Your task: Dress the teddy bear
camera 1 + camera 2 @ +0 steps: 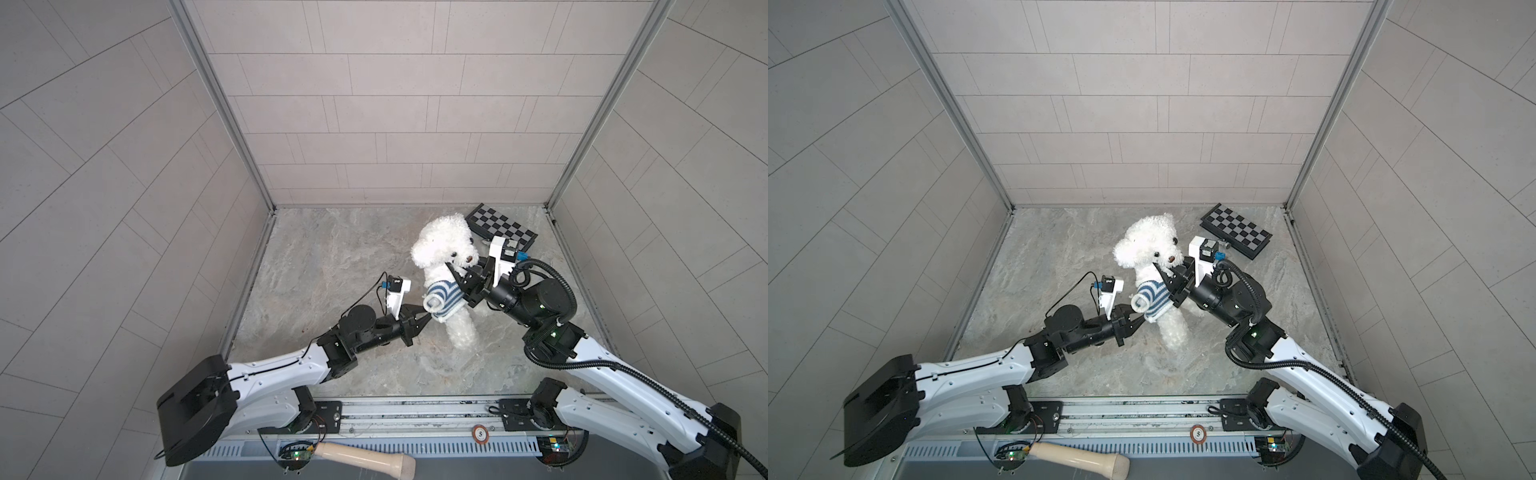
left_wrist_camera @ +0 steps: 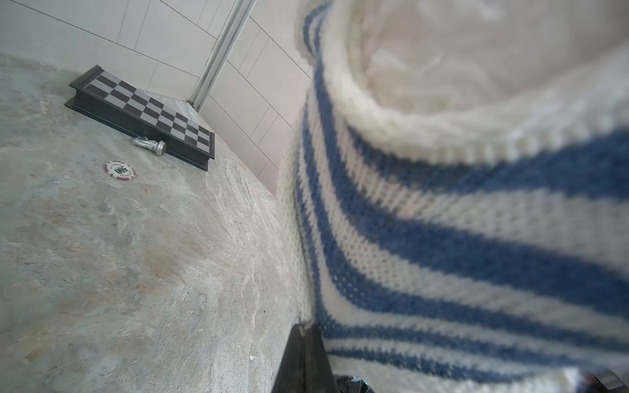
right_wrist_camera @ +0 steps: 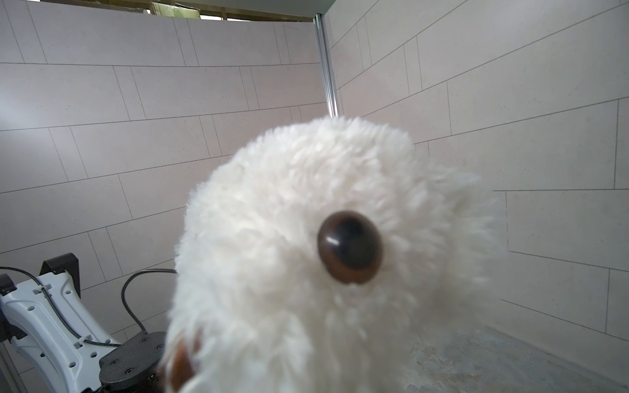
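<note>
The fluffy white teddy bear (image 1: 442, 245) (image 1: 1148, 245) stands upright at mid-table, one leg hanging down to the surface. A blue-and-white striped shirt (image 1: 446, 297) (image 1: 1154, 295) is bunched round its lower body. My left gripper (image 1: 429, 317) (image 1: 1141, 319) is shut on the shirt's lower edge. In the left wrist view its tip (image 2: 304, 328) pinches the knit (image 2: 442, 238), and a cuffed opening shows cream fluff inside. My right gripper (image 1: 449, 267) (image 1: 1157, 267) is shut on the bear just under its chin. The bear's head (image 3: 306, 238) hides those jaws in the right wrist view.
A folded chessboard (image 1: 500, 226) (image 2: 143, 112) lies at the back right, with a silver chess piece (image 2: 149, 144) and a poker chip (image 2: 119, 170) beside it. Tiled walls close in three sides. A cream handle (image 1: 365, 459) and another chip (image 1: 480, 433) lie on the front rail.
</note>
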Available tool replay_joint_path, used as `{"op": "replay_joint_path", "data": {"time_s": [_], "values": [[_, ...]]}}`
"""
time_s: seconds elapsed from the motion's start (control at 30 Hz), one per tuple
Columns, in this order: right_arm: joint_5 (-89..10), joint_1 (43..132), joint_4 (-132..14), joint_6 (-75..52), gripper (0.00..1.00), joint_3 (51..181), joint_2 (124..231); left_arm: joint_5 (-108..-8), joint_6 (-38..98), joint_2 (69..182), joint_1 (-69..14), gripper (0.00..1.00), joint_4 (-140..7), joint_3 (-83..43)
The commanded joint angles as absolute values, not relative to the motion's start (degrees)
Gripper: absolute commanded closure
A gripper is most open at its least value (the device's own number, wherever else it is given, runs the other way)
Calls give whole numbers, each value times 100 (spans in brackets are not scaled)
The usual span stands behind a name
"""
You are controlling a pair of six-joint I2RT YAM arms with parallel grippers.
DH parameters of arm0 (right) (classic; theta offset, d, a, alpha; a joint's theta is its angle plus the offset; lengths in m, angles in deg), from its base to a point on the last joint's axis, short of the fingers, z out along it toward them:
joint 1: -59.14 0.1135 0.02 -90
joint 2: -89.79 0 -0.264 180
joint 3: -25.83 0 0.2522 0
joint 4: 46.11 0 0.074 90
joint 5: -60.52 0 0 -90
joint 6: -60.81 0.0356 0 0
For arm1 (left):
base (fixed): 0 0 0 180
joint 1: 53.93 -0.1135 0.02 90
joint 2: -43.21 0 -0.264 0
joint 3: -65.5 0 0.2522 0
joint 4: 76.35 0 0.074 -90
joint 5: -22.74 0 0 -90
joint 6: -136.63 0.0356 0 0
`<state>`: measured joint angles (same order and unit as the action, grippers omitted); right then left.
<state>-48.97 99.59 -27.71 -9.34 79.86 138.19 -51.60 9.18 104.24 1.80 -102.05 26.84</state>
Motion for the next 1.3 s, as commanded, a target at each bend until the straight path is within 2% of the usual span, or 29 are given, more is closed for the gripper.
{"op": "replay_joint_path", "data": {"time_s": [0.0,0.03,0.17,0.2,0.27,0.47,0.53,0.7,0.83,1.07,1.27], "values": [[-4777,10018,-2352,-1425,100,8389,13462,-5647,1223,9859,113,98,-8459,2501],[-4751,10027,-2509,-1520,100,8386,13408,-5695,1315,9677,40,94,-8168,2479],[-4548,10041,-2999,-1899,100,8346,13194,-6009,1878,8793,-71,60,-6695,2305],[-4486,10053,-3104,-1975,100,8356,13165,-6049,2027,8567,-73,56,-6322,2224],[-4284,10099,-3300,-2101,100,8397,13154,-5996,2253,8209,-64,53,-5717,2018],[-3249,10649,-3723,-2794,100,8514,13297,-5549,2324,7903,347,59,-5115,870],[-2875,10843,-3796,-3004,100,8542,13362,-5558,2308,8155,549,62,-5198,449],[-2342,11080,-3936,-3244,100,8602,13455,-5571,2345,9071,698,80,-5185,-457],[-2120,11204,-4158,-3400,100,8685,13496,-5788,2318,9464,720,86,-5055,-680],[-1788,11309,-4361,-3498,100,8788,13619,-5781,2359,9712,788,91,-4884,-769],[-1485,11357,-4563,-3575,100,8813,13637,-5941,2389,9570,865,88,-4939,-658]]}}
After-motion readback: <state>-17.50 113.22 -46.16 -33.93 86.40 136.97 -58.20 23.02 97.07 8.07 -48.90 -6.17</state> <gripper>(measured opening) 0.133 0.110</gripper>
